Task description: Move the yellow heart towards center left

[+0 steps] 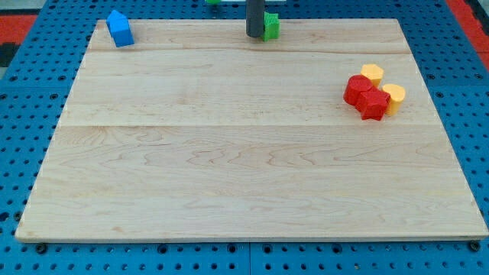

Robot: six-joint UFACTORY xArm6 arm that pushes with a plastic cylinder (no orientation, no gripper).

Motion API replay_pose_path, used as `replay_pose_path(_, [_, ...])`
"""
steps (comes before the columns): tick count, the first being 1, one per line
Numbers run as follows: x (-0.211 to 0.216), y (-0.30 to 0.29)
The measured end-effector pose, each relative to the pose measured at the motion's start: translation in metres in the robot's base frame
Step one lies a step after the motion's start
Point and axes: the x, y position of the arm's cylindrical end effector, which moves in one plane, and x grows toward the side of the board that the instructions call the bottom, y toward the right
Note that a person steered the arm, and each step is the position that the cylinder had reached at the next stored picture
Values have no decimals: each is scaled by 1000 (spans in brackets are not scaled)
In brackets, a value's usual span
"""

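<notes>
Two yellow blocks sit at the view's right: one [372, 74] above and one [395, 97] to the right of a red cluster. I cannot tell which of them is the heart. Two red blocks [357, 89] [374, 104] touch each other and the yellow ones. My tip [254, 35] rests at the board's top edge near the middle, touching the left side of a green block [270, 26]. It is far up and left of the yellow blocks.
A blue block [120, 28] stands in the board's top left corner. The wooden board [229, 168] lies on a blue pegboard surface [23, 114]. A bit of green [214, 1] shows beyond the top edge.
</notes>
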Motion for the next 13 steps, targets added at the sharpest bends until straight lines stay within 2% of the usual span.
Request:
replay_pose_path(1, [25, 27])
replay_pose_path(3, [92, 181])
replay_pose_path(5, [184, 299])
replay_pose_path(6, [219, 330])
replay_pose_path(7, [227, 321])
replay_pose_path(10, [153, 165])
replay_pose_path(12, [111, 126])
replay_pose_path(13, [128, 134])
